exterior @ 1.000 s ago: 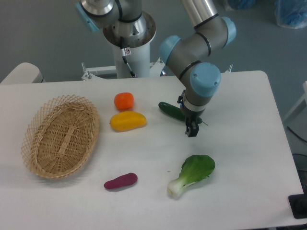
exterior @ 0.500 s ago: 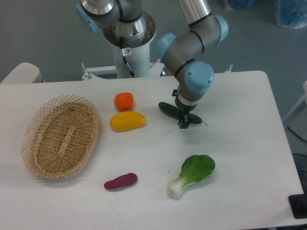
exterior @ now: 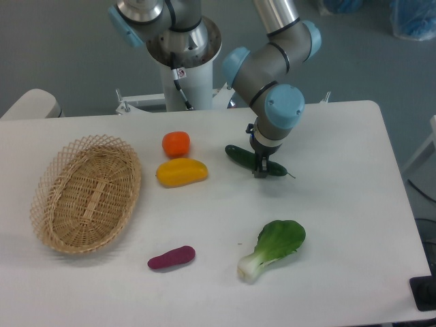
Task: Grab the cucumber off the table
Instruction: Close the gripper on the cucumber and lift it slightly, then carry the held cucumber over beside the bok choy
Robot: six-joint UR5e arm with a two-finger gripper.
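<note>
Reaching down over the cucumber (exterior: 240,156), the gripper (exterior: 259,169) has its dark fingers low at the middle of it, likely so it can lift level. I cannot tell if the fingers are spread or pinching. The cucumber lies flat on the white tabletop (exterior: 340,204), just right of the yellow fruit (exterior: 181,172). The bok choy (exterior: 274,246) and purple vegetable (exterior: 172,257) lie well apart, out of the way.

Bystanders: basket, fruit and vegetables
A wicker basket (exterior: 85,193) sits at left; an orange fruit (exterior: 176,143) lies just beyond a yellow one (exterior: 181,172); nearer, a purple vegetable (exterior: 171,257) and leafy bok choy (exterior: 272,247).
</note>
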